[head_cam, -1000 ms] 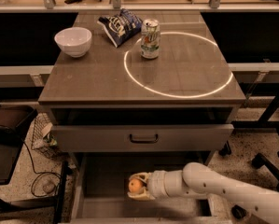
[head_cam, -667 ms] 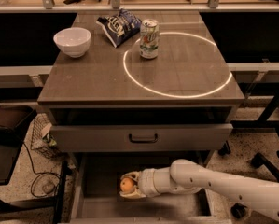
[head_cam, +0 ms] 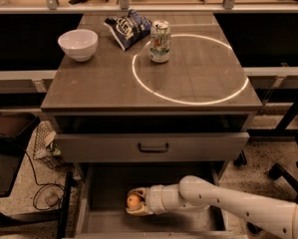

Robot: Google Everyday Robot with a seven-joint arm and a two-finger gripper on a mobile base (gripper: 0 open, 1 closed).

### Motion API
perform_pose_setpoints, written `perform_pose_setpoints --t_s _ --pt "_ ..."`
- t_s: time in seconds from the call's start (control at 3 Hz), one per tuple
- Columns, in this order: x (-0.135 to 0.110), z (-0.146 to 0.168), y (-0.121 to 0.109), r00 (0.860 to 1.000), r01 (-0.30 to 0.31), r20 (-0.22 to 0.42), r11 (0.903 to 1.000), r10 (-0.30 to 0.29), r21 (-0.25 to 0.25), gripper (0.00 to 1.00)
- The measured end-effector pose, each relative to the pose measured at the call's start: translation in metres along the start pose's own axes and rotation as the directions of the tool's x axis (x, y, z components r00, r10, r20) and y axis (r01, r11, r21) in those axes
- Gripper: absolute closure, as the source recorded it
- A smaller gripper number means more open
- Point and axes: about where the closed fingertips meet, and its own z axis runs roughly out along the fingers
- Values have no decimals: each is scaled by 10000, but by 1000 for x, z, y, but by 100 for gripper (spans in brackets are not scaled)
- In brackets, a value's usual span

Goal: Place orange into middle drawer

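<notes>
- Camera view, item 1: tool (head_cam: 131, 202), on the end of a white arm (head_cam: 223, 205) reaching in from the right. It sits low inside the open drawer, left of centre, with its fingers clamped on the fruit from either side.
- Item 2: orange (head_cam: 134, 201), small and round, held in the tool above the drawer floor. Whether it touches the floor cannot be told.
- Handling, judged: light, firm under modest pressure, with smooth and slightly slippery skin. It bruises if squeezed hard and rolls freely once let go. The best hold is across the widest part, as it is held here. It would be best released low, so that it does not roll away.
- Item 3: middle drawer (head_cam: 106, 220), pulled out below the table, a wide shallow grey box with low side walls. It contains the tool and the orange; nothing else shows on the visible floor.
- Item 4: upper drawer front (head_cam: 198, 147) with a dark bar handle, closed or nearly so; its contents are hidden.
- Item 5: table (head_cam: 113, 83), a grey top marked with a ring of light.
- Item 6: white bowl (head_cam: 77, 44), at the rear left of the table, upright, with nothing visible inside.
- Item 7: soda can (head_cam: 160, 41), upright on the edge of the ring of light.
- Item 8: chip bag (head_cam: 127, 28), lying just left of the can.
</notes>
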Motion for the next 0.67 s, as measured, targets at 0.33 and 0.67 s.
perform_pose_setpoints --t_s 0.33,0.67 --pt "32 6 3 9982 -407 446 9991 403 73 100" --pt "32 9 5 9979 -441 478 9990 439 36 81"
